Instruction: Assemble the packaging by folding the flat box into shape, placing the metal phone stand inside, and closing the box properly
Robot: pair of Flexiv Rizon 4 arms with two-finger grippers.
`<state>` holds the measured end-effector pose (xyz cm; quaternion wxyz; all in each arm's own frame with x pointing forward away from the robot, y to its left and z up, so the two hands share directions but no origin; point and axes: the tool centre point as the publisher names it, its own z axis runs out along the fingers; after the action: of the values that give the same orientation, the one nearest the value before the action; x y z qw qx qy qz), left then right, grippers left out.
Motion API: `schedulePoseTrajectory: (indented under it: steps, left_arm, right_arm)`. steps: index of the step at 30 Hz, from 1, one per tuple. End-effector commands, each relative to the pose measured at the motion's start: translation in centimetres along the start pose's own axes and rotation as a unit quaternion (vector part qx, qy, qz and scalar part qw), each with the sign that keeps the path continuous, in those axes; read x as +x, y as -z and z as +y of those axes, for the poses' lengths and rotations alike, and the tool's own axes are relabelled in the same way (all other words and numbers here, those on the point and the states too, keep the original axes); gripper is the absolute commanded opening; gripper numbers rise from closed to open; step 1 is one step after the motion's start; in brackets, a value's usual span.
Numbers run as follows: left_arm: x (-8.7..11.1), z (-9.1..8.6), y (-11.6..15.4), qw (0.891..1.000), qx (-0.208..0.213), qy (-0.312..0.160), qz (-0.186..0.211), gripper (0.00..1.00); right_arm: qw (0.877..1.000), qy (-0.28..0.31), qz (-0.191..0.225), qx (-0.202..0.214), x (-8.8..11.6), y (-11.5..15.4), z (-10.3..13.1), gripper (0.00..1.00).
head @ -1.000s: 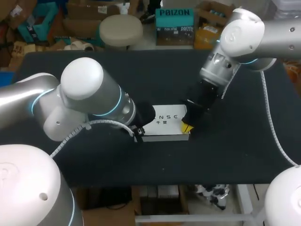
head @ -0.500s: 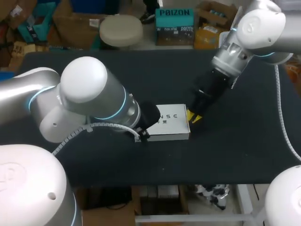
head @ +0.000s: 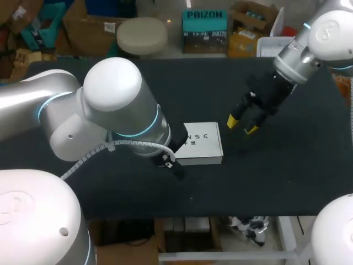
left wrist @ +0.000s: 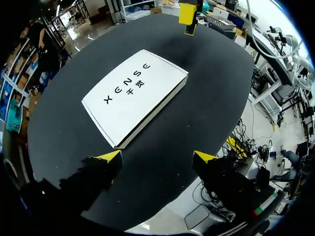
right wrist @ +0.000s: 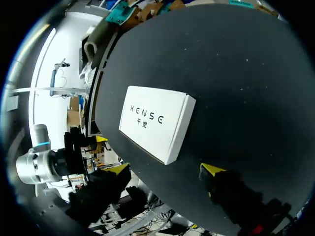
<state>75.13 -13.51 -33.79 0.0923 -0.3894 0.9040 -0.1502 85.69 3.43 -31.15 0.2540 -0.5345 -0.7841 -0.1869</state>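
Since the left arm (head: 110, 110) parks its fat elbow over the middle of the table (head: 287, 165), the head view only gives me most of the white box (head: 203, 144). The box's left end is tucked under that arm. The box lies flat with its printed side up and fully closed, roughly mid-table. Can't tell what's inside it.

Left gripper (left wrist: 157, 157): from its own wrist view the fingers are spread wide with nothing between them, just bare black tabletop. The box is ahead of it, and the nearest corner sits just beside one yellow fingertip. I honestly can't say whether they touch. From overhead this gripper is mostly hidden under the arm.

Right gripper (head: 242, 125): it's off to the right of the box and clearly apart from it, fingers also spread and holding nothing. In its wrist view the box is ahead of the fingers with a strip of bare table in between.
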Motion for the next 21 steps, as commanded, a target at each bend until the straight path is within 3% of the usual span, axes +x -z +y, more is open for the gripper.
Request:
schedulePoseTrajectory:
  steps: [1, 12, 14, 17, 19, 21]
  left_arm:
    - [0.4, -1.0, -0.6, 0.998, -0.048, 0.021, -0.023, 1.00]
    - [0.4, -1.0, -0.6, 0.998, -0.048, 0.021, -0.023, 1.00]
    - [0.9, -1.1, -1.0, 0.997, -0.053, 0.050, 0.002, 1.00]
    - [1.6, -0.9, -1.3, 0.993, -0.061, 0.097, 0.015, 1.00]
    - [2.3, -0.6, -1.4, 0.992, -0.061, 0.113, 0.014, 1.00]
    - [2.9, -0.4, -1.4, 0.989, -0.063, 0.130, 0.014, 1.00]
  right_arm:
    - [0.995, -0.011, -0.003, -0.101, 0.5, 2.1, -1.2, 1.00]
    - [0.995, -0.011, -0.003, -0.101, 0.5, 2.1, -1.2, 1.00]
    - [0.994, -0.010, 0.000, -0.105, -0.2, 1.2, -1.4, 1.00]
    - [0.989, 0.012, -0.012, -0.150, -2.2, 0.6, -1.6, 1.00]
    - [0.984, 0.041, 0.003, -0.174, -3.3, 1.4, -1.4, 1.00]
    - [0.975, 0.076, -0.012, -0.207, -4.1, 2.3, -1.2, 1.00]
